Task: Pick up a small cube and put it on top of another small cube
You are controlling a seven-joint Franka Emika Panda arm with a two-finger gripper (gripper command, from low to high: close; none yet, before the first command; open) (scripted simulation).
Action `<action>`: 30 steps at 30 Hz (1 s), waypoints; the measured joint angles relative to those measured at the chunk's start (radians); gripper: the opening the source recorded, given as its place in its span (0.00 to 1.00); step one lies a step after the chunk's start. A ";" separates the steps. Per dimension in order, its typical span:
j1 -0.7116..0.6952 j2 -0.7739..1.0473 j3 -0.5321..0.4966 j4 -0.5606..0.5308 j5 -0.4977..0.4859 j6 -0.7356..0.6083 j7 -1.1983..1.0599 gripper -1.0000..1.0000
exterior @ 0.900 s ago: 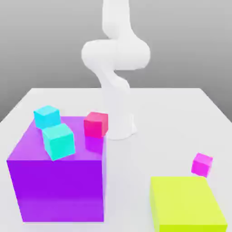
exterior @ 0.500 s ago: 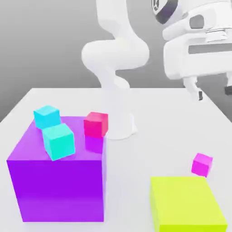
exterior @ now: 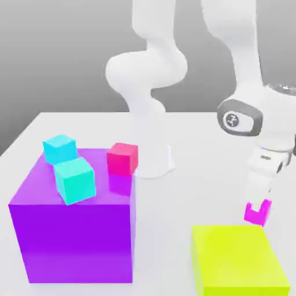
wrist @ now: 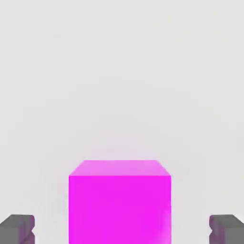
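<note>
Pincer (wrist: 122, 231) lowered since a moment ago from high above the table (exterior: 196, 202) | jaws apart, nothing clamped | magenta cube (wrist: 120, 209) seen between the fingertips, perhaps not yet at gripping depth | approach apparently near its end, closing judged next

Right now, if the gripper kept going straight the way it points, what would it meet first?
Probably the magenta cube: the gripper points down at it, open fingers on either side. How much depth remains is unclear.

Magenta cube (wrist: 119, 209); yellow-green block (exterior: 237, 254); purple box (exterior: 75, 243), seemingly unpatterned.
</note>
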 joint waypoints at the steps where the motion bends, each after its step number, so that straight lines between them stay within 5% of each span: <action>1: 0.017 0.022 -0.021 0.005 -0.017 0.017 0.014 0.00; 8: 0.019 0.021 -0.022 0.004 -0.018 0.017 0.015 0.00; 15: -0.074 -0.212 0.096 -0.037 0.211 -0.169 -0.173 0.00; 21: -0.199 -0.434 -0.020 0.000 0.267 -0.420 -0.382 0.00; 30: -0.402 -0.753 -0.246 0.068 0.209 -0.806 -0.621 0.00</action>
